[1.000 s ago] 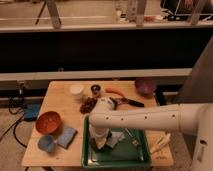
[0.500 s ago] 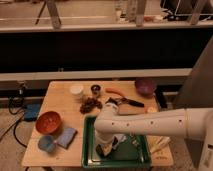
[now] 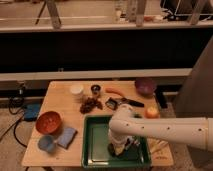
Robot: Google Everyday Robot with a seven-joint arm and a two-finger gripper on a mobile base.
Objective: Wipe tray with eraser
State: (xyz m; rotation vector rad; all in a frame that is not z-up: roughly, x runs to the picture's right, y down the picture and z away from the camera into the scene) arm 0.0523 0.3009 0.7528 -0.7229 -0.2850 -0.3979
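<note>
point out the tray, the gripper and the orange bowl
tray [image 3: 96, 140], camera view, bare floor near its left wall
gripper [image 3: 120, 148], camera view, its tip, down inside the tray
orange bowl [image 3: 48, 122], camera view, middle of its inside

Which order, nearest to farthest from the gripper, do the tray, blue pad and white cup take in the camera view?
The gripper is down inside the tray.
1. The tray: around it.
2. The blue pad: beside the tray, in front.
3. The white cup: at the table's back.
</note>
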